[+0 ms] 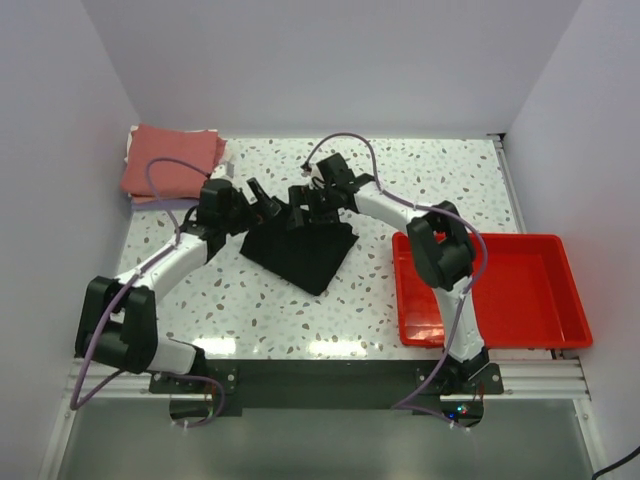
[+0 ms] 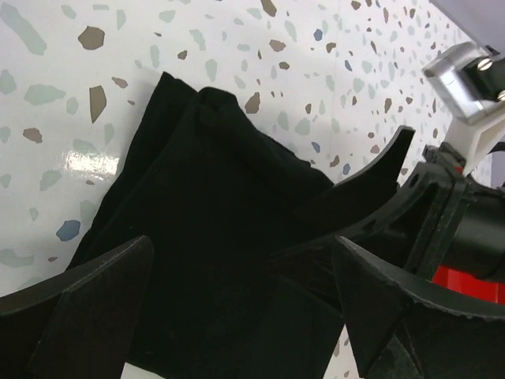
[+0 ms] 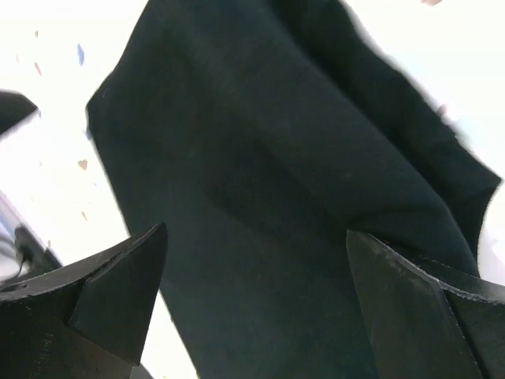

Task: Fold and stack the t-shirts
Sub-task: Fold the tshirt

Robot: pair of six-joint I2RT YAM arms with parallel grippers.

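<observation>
The speckled surface (image 1: 420, 180) carries the black t-shirt (image 1: 300, 255) at its middle, folded compact and lying skewed, one corner pointing toward my arm bases. I judge its longer side slants from left to near-right. The salmon-red t-shirt (image 1: 170, 160) sits far left. The black cloth looks light and limp, so I'd pinch a folded edge through every layer. Left tool (image 1: 258, 200) and right tool (image 1: 305, 208) hover above it, both gaping wide, holding nothing.

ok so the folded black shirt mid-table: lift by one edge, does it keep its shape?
Probably not: the black t-shirt is soft cloth in loose layered folds, so it would likely sag and unfold. Pushed, it may bunch rather than slide whole, though the glossy table looks slick.
</observation>
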